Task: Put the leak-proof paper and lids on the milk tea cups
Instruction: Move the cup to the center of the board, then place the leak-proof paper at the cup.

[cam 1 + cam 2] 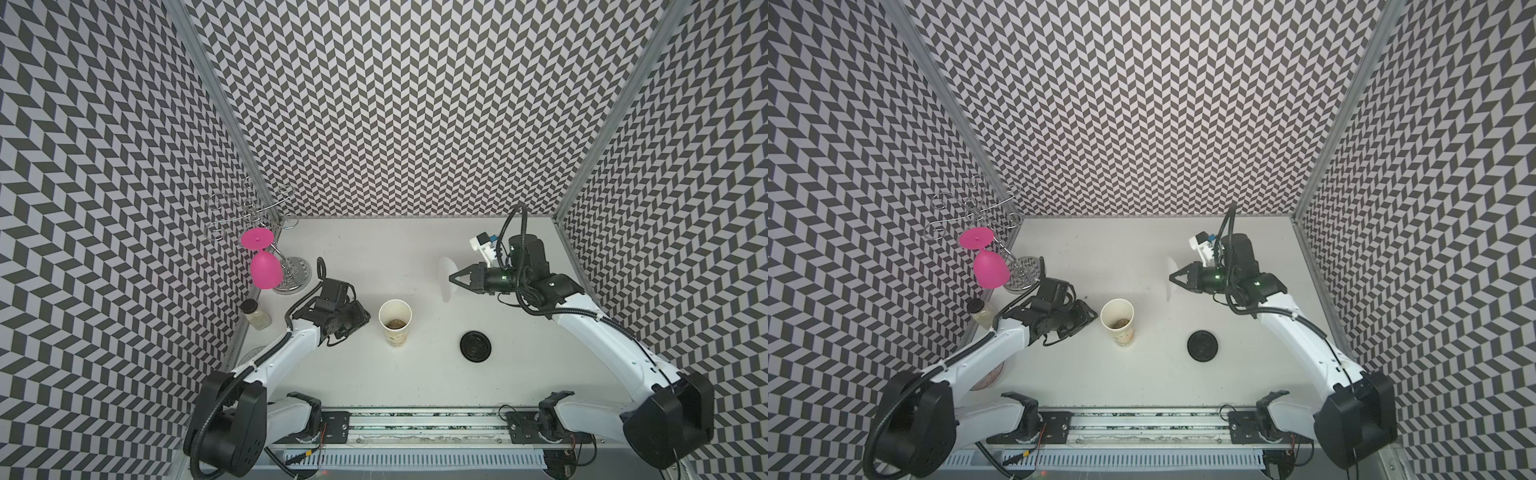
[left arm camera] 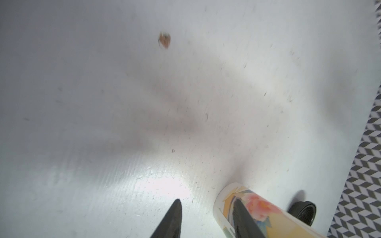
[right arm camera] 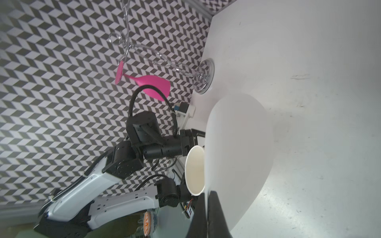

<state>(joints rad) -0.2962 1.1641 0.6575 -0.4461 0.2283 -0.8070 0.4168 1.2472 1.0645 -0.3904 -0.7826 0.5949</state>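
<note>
The milk tea cup (image 1: 395, 322) (image 1: 1117, 319) stands upright and uncovered at mid-table, with brownish bits at its bottom. My right gripper (image 1: 453, 279) (image 3: 206, 194) hovers to the cup's right and further back, shut on the leak-proof paper (image 1: 446, 274) (image 3: 237, 154), a round white sheet held on edge. The paper is clear of the cup (image 3: 194, 171). My left gripper (image 2: 207, 206) sits just left of the cup, pointing down at the table, open with only bare table between its fingers. The cup's printed lower side (image 2: 259, 208) lies just outside one finger (image 2: 241, 216).
A round black lid (image 1: 476, 347) (image 2: 305, 210) lies flat right of the cup. At the back left a pink goblet (image 1: 264, 270) hangs upside down from a wire rack (image 1: 249, 216). A small black-capped jar (image 1: 257, 316) stands by the left wall. Patterned walls enclose three sides.
</note>
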